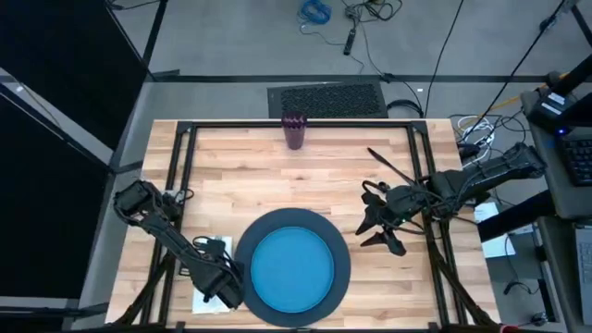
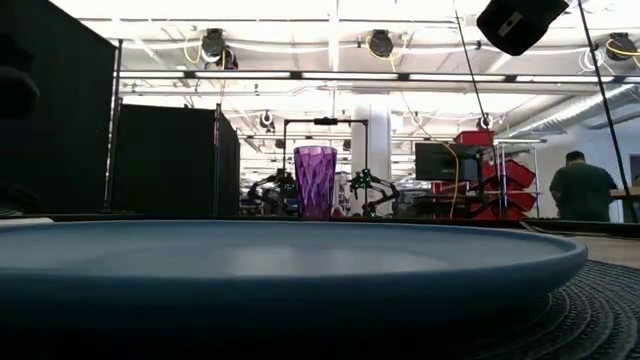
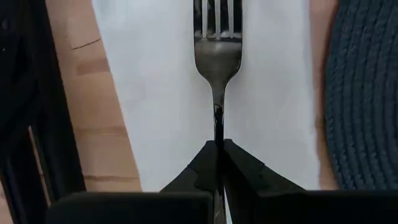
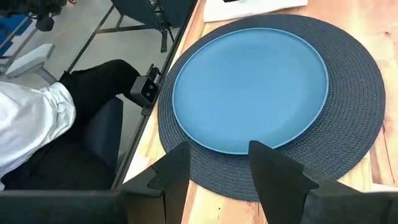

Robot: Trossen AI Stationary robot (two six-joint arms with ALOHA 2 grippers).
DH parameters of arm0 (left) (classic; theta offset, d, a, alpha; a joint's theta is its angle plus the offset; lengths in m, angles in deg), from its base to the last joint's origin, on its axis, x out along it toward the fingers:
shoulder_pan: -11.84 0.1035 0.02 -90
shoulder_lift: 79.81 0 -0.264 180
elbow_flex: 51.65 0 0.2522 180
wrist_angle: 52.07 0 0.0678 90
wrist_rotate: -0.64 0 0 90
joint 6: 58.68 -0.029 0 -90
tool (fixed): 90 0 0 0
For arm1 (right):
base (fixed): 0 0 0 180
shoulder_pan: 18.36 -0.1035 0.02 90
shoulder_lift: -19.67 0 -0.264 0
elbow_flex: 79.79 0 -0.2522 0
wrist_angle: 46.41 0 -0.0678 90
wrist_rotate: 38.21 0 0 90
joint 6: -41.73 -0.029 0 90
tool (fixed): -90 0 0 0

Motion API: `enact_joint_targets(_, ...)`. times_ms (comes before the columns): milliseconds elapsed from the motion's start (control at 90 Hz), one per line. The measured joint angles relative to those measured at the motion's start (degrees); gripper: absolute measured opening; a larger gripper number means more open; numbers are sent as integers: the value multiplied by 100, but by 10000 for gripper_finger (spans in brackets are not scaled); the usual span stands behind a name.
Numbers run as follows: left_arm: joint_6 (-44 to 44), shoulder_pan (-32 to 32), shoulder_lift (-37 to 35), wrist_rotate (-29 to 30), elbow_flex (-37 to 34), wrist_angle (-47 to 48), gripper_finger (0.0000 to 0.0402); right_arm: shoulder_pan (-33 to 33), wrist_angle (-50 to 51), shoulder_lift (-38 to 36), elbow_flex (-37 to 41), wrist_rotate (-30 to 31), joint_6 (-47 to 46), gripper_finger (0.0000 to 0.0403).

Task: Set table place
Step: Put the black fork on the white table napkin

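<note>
Your left gripper (image 3: 219, 149) is clamped on the fork (image 3: 217, 59), which lies over the white napkin (image 3: 155, 93).

You have the napkin on the table (image 1: 231, 176) at the near left, just beside the dark grey charger (image 1: 340, 277), which carries the blue plate (image 1: 291, 268). Your purple cup (image 1: 294, 129) stands upright at the far edge, well apart from the plate. Your right gripper (image 4: 214, 168) hovers with fingers spread and empty, just right of the charger. A person in a white sleeve (image 4: 31, 124) shows past the near edge.
</note>
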Motion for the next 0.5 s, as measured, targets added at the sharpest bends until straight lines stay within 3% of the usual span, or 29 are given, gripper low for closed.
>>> enact_joint_targets(500,-15,17,364,107,0,-364,0,0,9,-2,2,-2,2,148)
